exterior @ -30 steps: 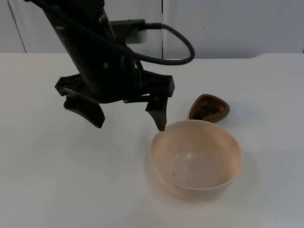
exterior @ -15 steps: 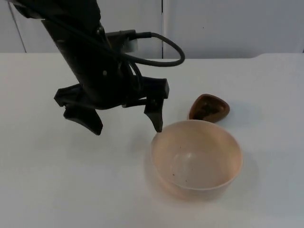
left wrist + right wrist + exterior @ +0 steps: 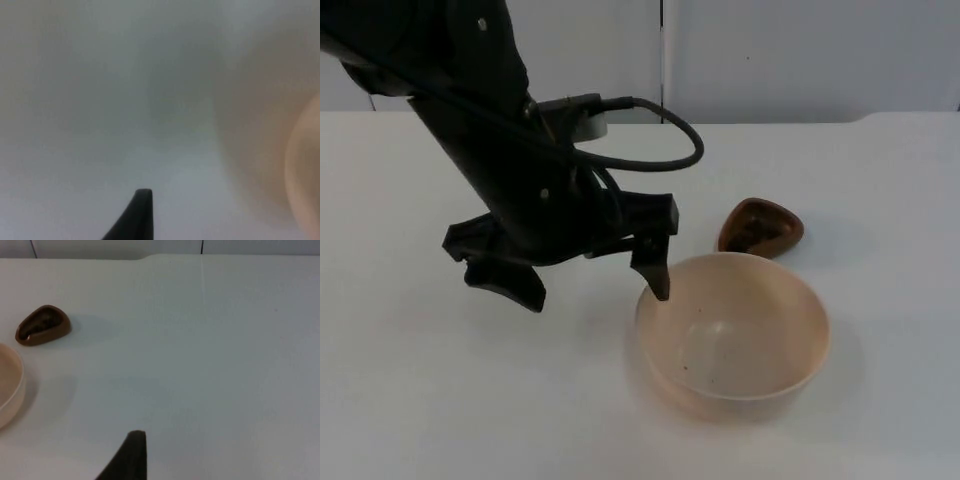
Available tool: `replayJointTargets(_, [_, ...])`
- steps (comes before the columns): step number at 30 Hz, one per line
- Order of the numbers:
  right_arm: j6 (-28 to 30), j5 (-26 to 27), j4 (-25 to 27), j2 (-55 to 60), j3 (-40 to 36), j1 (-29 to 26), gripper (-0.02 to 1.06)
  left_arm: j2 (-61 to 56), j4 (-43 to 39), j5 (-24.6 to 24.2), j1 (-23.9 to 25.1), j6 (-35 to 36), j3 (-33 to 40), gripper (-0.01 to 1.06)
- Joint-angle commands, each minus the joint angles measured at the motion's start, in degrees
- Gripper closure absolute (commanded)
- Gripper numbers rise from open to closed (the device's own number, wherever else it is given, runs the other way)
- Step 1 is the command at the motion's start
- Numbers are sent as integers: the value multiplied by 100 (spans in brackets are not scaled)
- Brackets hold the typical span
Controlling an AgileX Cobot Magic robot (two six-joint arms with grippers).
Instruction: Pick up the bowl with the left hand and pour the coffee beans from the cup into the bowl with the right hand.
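A wide beige bowl [image 3: 732,338] stands on the white table, and its wall [image 3: 300,165] appears blurred in the left wrist view. Just behind it to the right lies a small brown cup [image 3: 760,228] holding dark coffee beans. My left gripper [image 3: 588,285] is open and low over the table at the bowl's left side. One fingertip [image 3: 661,285] is at the bowl's left rim and the other [image 3: 520,288] is out over bare table. My right gripper [image 3: 134,456] waits off to the right, well away from the cup [image 3: 42,325] and the bowl's edge [image 3: 9,390].
The grey partition wall [image 3: 800,60] closes off the table at the back. Bare white table [image 3: 440,400] lies to the left of and in front of the bowl, and to the right of the cup [image 3: 225,365].
The left gripper has come down and nearer to the bowl, so its right fingertip now reaches the bowl's left rim. Bowl and cup have not moved.
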State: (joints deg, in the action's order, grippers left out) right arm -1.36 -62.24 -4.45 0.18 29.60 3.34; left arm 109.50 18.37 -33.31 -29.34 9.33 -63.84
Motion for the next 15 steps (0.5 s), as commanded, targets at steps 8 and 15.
replayJointTargets(8, [94,50,-30,-18,-18,-28,-1,338,91,81,-96,-24,18,4])
replayJointTargets(15, [94,50,-30,-18,-18,-28,-1,428,23,195,-96,-24,18,4])
